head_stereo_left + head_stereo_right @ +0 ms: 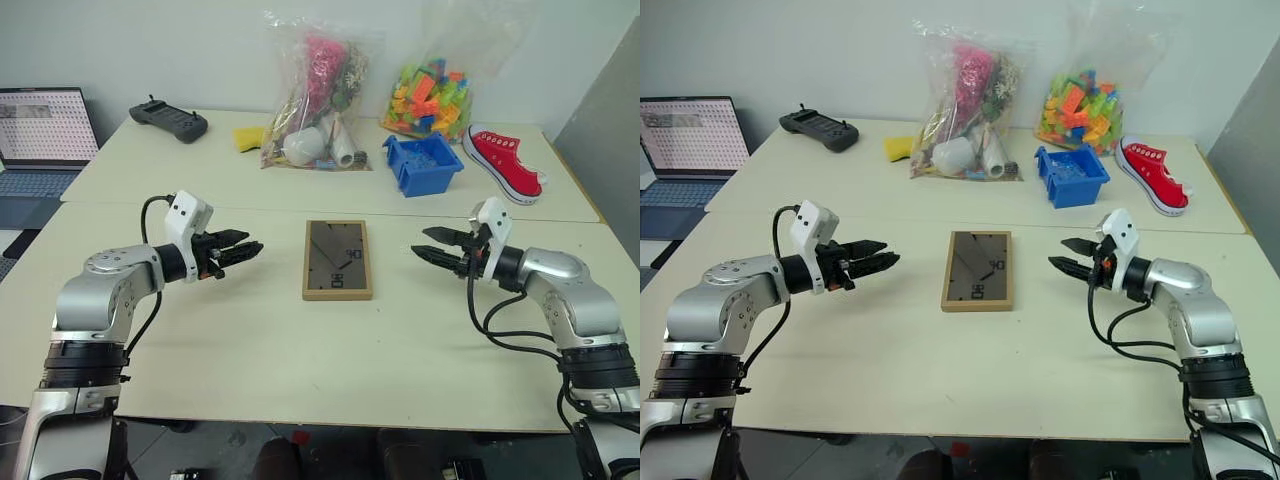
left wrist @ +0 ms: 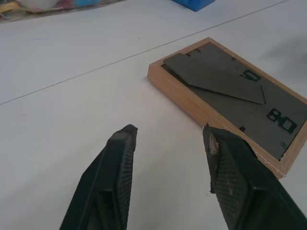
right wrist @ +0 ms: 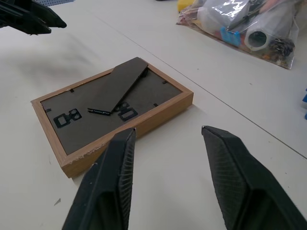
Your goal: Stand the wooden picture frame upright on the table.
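The wooden picture frame lies flat on the table, just on the near side of the seam, between my two arms. Its brown back faces up, with the dark fold-out stand lying against it. My left gripper hovers open to the left of the frame, pointing at it, with nothing between its fingers. My right gripper hovers open to the right of the frame and is also empty. The frame sits just beyond the left fingertips, and in the right wrist view the frame lies just beyond that gripper's fingertips.
On the far table section stand a blue bin, a red shoe, a clear bag of toys, a bag of coloured blocks and a black controller. A laptop is at the far left.
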Robot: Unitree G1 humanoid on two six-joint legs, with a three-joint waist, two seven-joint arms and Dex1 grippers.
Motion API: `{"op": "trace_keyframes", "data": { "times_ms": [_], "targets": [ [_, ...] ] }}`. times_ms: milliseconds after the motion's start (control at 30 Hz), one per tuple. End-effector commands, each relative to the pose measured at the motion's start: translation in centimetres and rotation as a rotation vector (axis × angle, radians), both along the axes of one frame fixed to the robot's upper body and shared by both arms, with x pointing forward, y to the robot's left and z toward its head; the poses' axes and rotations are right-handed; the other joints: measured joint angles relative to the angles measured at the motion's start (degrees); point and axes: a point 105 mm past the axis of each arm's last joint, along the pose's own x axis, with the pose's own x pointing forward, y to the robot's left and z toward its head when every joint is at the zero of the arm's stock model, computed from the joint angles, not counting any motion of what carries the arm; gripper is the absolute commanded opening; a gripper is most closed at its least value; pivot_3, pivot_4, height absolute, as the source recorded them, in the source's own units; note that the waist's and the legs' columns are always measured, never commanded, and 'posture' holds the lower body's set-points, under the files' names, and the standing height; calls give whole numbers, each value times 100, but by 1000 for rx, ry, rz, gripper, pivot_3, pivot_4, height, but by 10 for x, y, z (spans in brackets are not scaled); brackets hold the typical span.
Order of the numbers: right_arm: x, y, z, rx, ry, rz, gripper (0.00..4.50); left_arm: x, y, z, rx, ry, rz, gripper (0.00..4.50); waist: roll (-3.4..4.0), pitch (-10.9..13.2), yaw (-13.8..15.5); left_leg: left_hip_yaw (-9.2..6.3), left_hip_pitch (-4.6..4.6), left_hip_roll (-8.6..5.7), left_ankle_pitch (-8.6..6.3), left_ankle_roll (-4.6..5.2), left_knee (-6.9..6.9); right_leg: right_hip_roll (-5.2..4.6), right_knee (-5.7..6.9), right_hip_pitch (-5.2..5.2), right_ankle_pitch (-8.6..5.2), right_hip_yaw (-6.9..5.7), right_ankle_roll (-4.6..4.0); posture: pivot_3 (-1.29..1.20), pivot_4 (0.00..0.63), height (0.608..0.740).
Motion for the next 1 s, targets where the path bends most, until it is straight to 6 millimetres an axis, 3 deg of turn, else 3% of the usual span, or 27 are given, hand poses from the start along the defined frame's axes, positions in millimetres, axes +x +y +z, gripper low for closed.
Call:
{"op": "trace_keyframes", "data": {
  "times_ms": [33, 167, 267, 433, 600, 733, 867, 1000],
  "targets": [
    [12, 12, 5, 67, -22, -13, 1284, 14, -15, 0, 30, -70, 12, 1443, 0, 0, 14, 0, 1, 0, 0, 0, 2, 0, 1, 1, 0, 0, 0, 0, 150, 740],
    [26, 30, -17, -19, -18, -56, 274, 29, -27, -5, 10, -104, 64, 525, 0, 0, 17, 1, 0, 0, 2, -2, 8, -1, 9, -2, 0, 1, 0, 0, 150, 740],
    [43, 37, -32, -64, -6, -168, 0, 38, -38, -17, 7, -103, 111, 7, 0, -1, 11, 3, 0, 0, 6, -10, 7, -1, 13, -6, 0, 3, 0, 0, 150, 740],
    [45, 70, -44, -80, -5, -148, 0, 44, -63, -39, 33, -74, 113, 7, 0, -2, 15, 4, -1, 0, 10, -16, 7, -4, 18, -7, 0, 4, 0, 0, 150, 740],
    [40, 86, -43, -51, -10, -123, 0, 34, -88, -51, 33, -29, 26, 7, 0, -3, 15, 5, -1, 0, 14, -23, 7, -4, 24, -9, 0, 3, 0, 0, 150, 740],
    [24, 97, -42, -35, 6, -37, 0, 17, -91, -47, 19, -6, -37, 7, 1, -3, 16, 4, -1, 0, 14, -23, 7, -4, 25, -9, 0, 3, 0, 0, 150, 740],
    [-21, 112, -49, -71, 80, 170, 0, -19, -78, -50, 72, 62, -110, 7, 2, -3, -19, 1, 0, 3, 14, -23, -2, -1, 23, -9, -1, 4, -1, 0, 150, 740],
    [-48, 106, -56, -132, 117, 250, 0, -54, -76, -57, 109, 144, -179, 7, 2, -3, -8, -4, 2, 3, 3, -4, 6, 1, 36, -8, -2, 1, -3, 0, 150, 740]
  ]
}}
